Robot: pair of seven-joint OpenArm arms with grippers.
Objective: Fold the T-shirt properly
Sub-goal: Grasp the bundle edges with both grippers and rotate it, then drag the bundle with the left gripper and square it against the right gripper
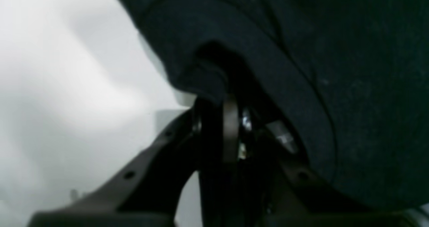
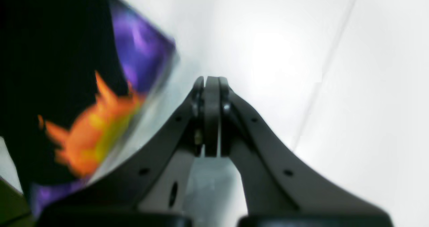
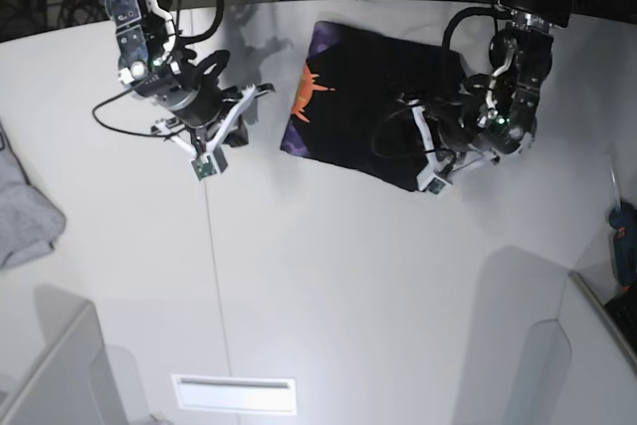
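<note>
We are looking at a wide white table [image 3: 328,286] with dark cables lying behind its far edge. A light grey cloth [image 3: 25,211] is lying at the table's side, well apart from our right tool [image 3: 207,161]. The T-shirt [image 3: 373,111] is lying folded between our two tools. Our left tool [image 3: 430,178] is pinching its black edge. Our right tool is pressed together, holding nothing, just beside the shirt. The right wrist view is showing the purple and orange print up close. The left wrist view is showing black cloth.
</note>
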